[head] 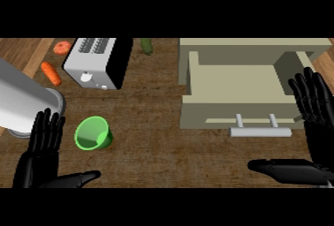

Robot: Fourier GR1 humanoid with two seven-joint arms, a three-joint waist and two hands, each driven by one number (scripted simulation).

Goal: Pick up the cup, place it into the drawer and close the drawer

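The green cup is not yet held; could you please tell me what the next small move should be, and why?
Probably shift the left hand right toward the green cup: it sits free on the counter just beside that open hand, and the drawer already stands open.

text: none can be read | labels, brands: none are found on the toaster (98, 62) at upper left | numbers, signs: none are shown on the cup (93, 132) or the drawer (238, 86)
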